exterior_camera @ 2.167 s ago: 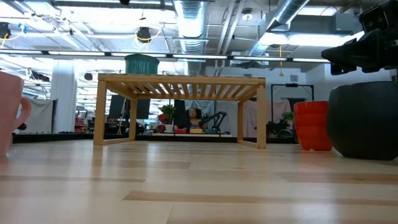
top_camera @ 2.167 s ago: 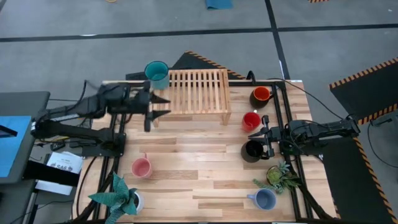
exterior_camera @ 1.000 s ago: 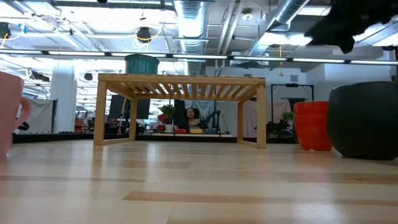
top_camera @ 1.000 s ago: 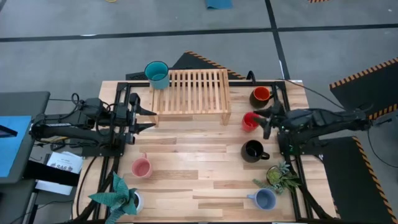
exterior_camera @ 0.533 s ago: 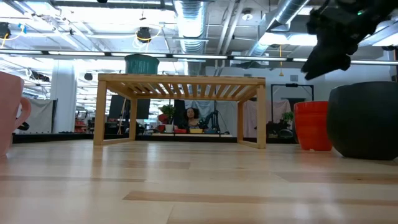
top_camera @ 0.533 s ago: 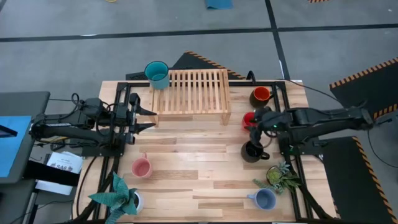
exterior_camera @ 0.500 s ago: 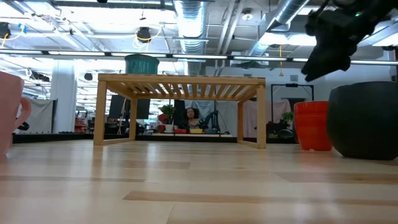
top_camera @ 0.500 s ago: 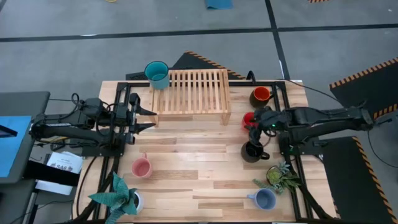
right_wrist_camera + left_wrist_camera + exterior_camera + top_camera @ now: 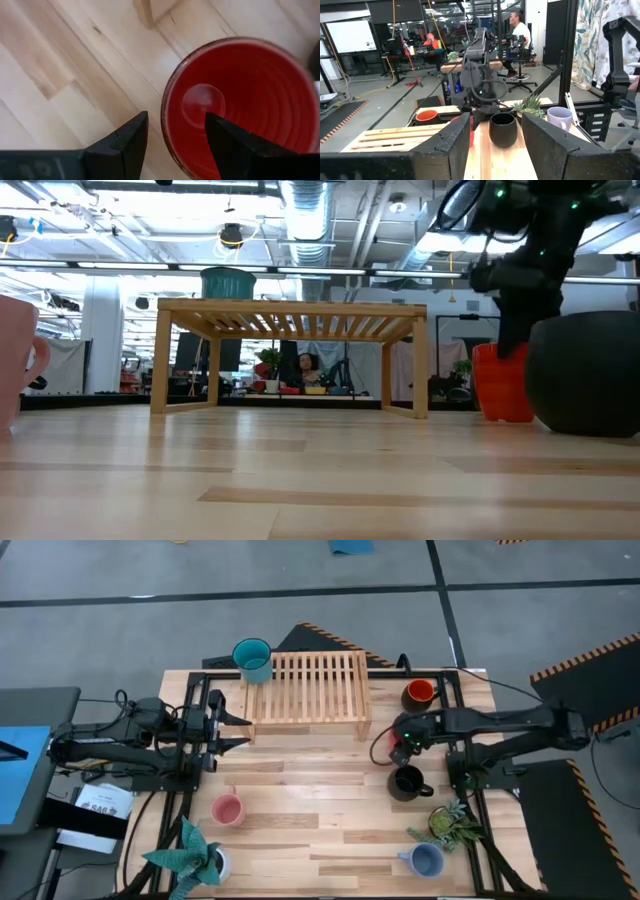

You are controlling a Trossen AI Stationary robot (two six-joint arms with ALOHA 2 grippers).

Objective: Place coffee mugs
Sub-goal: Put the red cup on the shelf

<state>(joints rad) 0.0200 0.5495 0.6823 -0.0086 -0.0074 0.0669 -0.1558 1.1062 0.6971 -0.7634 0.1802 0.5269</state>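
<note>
My right gripper (image 9: 400,740) hangs open over the red mug (image 9: 235,100), pointing down. One finger stands outside the mug's rim (image 9: 165,115) and the other above its hollow; I cannot tell whether either touches. The black mug (image 9: 406,782) stands just near of it and the orange-and-dark mug (image 9: 419,694) just far of it. The teal mug (image 9: 252,660) stands on the far left corner of the wooden rack (image 9: 310,688). A pink mug (image 9: 228,809) and a pale blue mug (image 9: 427,860) stand on the table. My left gripper (image 9: 240,730) waits open, left of the rack.
Two potted plants stand near the front edge, one at the left (image 9: 195,855) and one at the right (image 9: 450,823). Black frame rails (image 9: 462,720) run along the table's right side, close to my right arm. Bare wood lies in the table's middle.
My right gripper has gone toward the table's left edge and down onto the red mug, tipping to point down. My left arm has moved a little. No mug has moved.
</note>
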